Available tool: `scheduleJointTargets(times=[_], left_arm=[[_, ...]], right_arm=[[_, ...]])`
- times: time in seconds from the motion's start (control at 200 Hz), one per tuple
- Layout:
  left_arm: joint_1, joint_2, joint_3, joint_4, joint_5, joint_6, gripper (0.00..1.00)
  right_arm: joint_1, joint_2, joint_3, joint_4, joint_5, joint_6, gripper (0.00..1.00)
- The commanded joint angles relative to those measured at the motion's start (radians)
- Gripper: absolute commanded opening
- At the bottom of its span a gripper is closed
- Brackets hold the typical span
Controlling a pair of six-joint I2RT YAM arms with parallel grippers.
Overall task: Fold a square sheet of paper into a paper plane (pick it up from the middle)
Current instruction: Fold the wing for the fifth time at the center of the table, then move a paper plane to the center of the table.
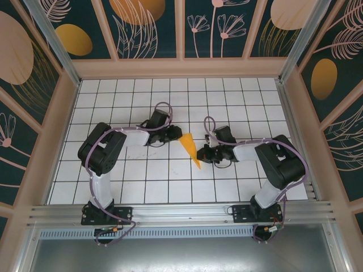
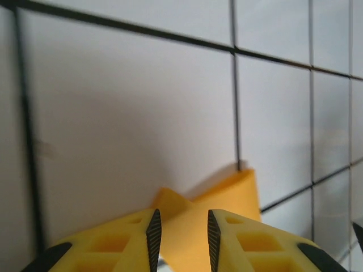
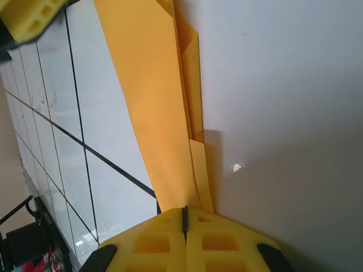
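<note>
Folding looks nearly done: left gripper (image 1: 177,137), jaws parted, hovers at the wide far end of the paper plane (image 1: 191,150) mid-way across the table (image 1: 142,181), while right gripper (image 1: 201,156) pinches its near pointed end; final creasing may remain.

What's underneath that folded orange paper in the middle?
The white gridded table lies below the paper plane; tiles and black lines show all around it. The patch directly beneath is covered, so anything there cannot be seen.

White black-gridded tile tabletop (image 1: 170,187); dark teal floral-painted wall panels (image 1: 142,28) from nine to three o'clock; aluminium rail (image 1: 181,212) at six.
</note>
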Motion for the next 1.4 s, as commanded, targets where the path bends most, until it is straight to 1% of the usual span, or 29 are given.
scheduleJointTargets(times=[0.0,0.085,0.215,0.285,0.33,0.42,0.495,0.56,0.631,0.666,0.776,0.806,0.826,0.921,0.976,1.036,1.076,1.121,1.186,1.316,1.396], left_arm=[[0.053,-0.007,0.055,-0.135,-0.103,0.063,0.32],[0.061,-0.031,0.086,-0.169,-0.124,0.080,0.33],[0.060,-0.099,0.074,-0.188,-0.108,0.068,0.38],[0.053,-0.144,0.062,-0.231,-0.125,0.059,0.40],[0.039,-0.181,0.048,-0.260,-0.155,0.056,0.41],[-0.026,-0.231,0.037,-0.328,-0.242,0.047,0.46],[-0.094,-0.230,0.058,-0.396,-0.304,0.028,0.49],[-0.156,-0.202,0.097,-0.455,-0.352,0.007,0.53],[-0.217,-0.160,0.160,-0.521,-0.406,-0.016,0.57],[-0.242,-0.139,0.194,-0.554,-0.433,-0.025,0.62],[-0.286,-0.062,0.290,-0.657,-0.486,-0.048,0.66],[-0.296,-0.047,0.306,-0.682,-0.506,-0.056,0.72],[-0.300,-0.040,0.310,-0.693,-0.514,-0.060,0.74],[-0.302,-0.031,0.309,-0.690,-0.512,-0.068,0.74],[-0.302,-0.036,0.304,-0.681,-0.521,-0.068,0.74],[-0.302,-0.039,0.301,-0.680,-0.527,-0.068,0.70],[-0.301,-0.043,0.294,-0.676,-0.529,-0.069,0.65],[-0.302,-0.050,0.282,-0.670,-0.532,-0.072,0.56],[-0.301,-0.065,0.261,-0.661,-0.545,-0.079,0.46],[-0.299,-0.104,0.218,-0.648,-0.571,-0.087,0.39],[-0.297,-0.128,0.187,-0.631,-0.575,-0.085,0.30]], right_arm=[[0.009,0.022,-0.031,-0.151,0.009,-0.026,0.06],[0.011,0.009,-0.025,-0.123,-0.008,-0.004,0.07],[0.028,-0.067,-0.003,-0.060,-0.025,0.048,0.12],[0.027,-0.148,0.000,-0.063,0.034,0.065,0.13],[0.017,-0.207,-0.002,-0.074,0.072,0.062,0.14],[-0.024,-0.300,-0.008,-0.131,0.185,0.046,0.23],[-0.074,-0.331,-0.010,-0.170,0.257,0.031,0.27],[-0.121,-0.335,-0.020,-0.169,0.263,0.032,0.30],[-0.151,-0.337,-0.025,-0.170,0.289,0.034,0.32],[-0.159,-0.336,-0.030,-0.168,0.295,0.034,0.34],[-0.169,-0.322,-0.044,-0.129,0.266,0.039,0.37],[-0.169,-0.315,-0.048,-0.115,0.250,0.043,0.37],[-0.169,-0.310,-0.052,-0.101,0.234,0.046,0.38],[-0.165,-0.293,-0.060,-0.052,0.178,0.050,0.40],[-0.161,-0.288,-0.063,-0.036,0.158,0.043,0.42],[-0.156,-0.275,-0.058,-0.024,0.119,0.029,0.43],[-0.148,-0.263,-0.050,-0.020,0.095,0.018,0.44],[-0.134,-0.249,-0.038,-0.019,0.078,0.005,0.45],[-0.108,-0.223,-0.017,-0.029,0.079,-0.012,0.45],[-0.070,-0.173,0.014,-0.034,0.077,-0.022,0.46],[-0.050,-0.149,0.025,-0.018,0.053,-0.024,0.47]])
